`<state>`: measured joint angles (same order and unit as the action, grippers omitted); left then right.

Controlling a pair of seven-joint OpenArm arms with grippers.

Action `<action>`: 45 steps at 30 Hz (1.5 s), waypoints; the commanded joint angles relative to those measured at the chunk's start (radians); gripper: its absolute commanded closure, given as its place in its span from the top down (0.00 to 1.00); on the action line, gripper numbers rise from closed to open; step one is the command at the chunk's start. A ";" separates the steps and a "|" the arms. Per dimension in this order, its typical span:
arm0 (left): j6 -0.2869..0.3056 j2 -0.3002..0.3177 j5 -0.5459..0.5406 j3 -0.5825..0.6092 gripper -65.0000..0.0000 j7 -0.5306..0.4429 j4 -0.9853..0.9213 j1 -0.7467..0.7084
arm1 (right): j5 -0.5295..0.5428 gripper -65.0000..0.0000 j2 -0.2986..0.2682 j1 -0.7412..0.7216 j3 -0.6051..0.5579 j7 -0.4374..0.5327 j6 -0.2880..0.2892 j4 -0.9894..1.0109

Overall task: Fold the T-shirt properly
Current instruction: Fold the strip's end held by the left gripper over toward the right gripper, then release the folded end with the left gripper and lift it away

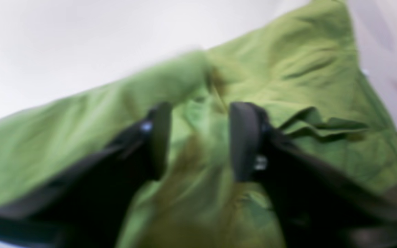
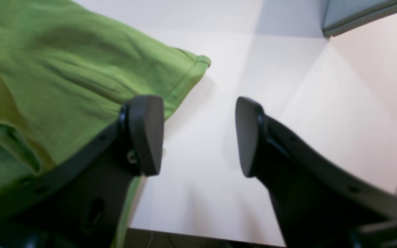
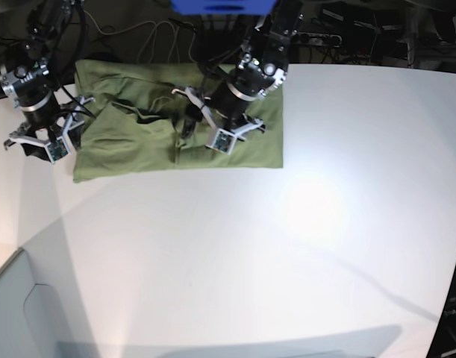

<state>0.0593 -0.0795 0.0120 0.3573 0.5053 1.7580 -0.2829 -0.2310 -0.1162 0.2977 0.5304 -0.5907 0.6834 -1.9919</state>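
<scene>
T-shirt [image 3: 138, 127] lies partly folded at the far edge of the white worktop [image 3: 287, 246]. The left claw [image 1: 198, 141] hovers over its middle, jaws apart and seemingly empty, though that view is blurred. The right claw [image 2: 198, 136] gapes empty beside a sleeve. Next, another fold likely needs a fresh edge grip.

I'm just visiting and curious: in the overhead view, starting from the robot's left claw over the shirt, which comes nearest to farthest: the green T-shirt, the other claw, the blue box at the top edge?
From the left claw:
1. The green T-shirt, directly beneath it.
2. The blue box, above it at the picture's top edge.
3. The right claw, far off at the shirt's left edge.
</scene>
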 commanded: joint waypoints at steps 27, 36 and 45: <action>0.001 0.174 -0.289 -0.007 0.36 -0.024 0.023 -0.095 | 0.011 0.49 -0.010 -0.007 0.007 0.025 0.015 -0.019; -0.003 0.209 -0.307 0.135 0.36 -0.024 -0.019 -0.046 | 0.011 0.56 -0.004 -0.021 0.030 0.021 0.015 -0.019; -0.005 0.249 -0.309 0.135 0.36 -0.026 0.044 -0.040 | 0.015 0.74 0.039 -0.010 0.038 -0.090 0.015 -0.011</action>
<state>0.0490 0.1741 -0.2874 0.4889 0.4988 1.7828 -0.3241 -0.2291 -0.0723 0.2920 0.5667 -0.7101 0.6834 -1.9896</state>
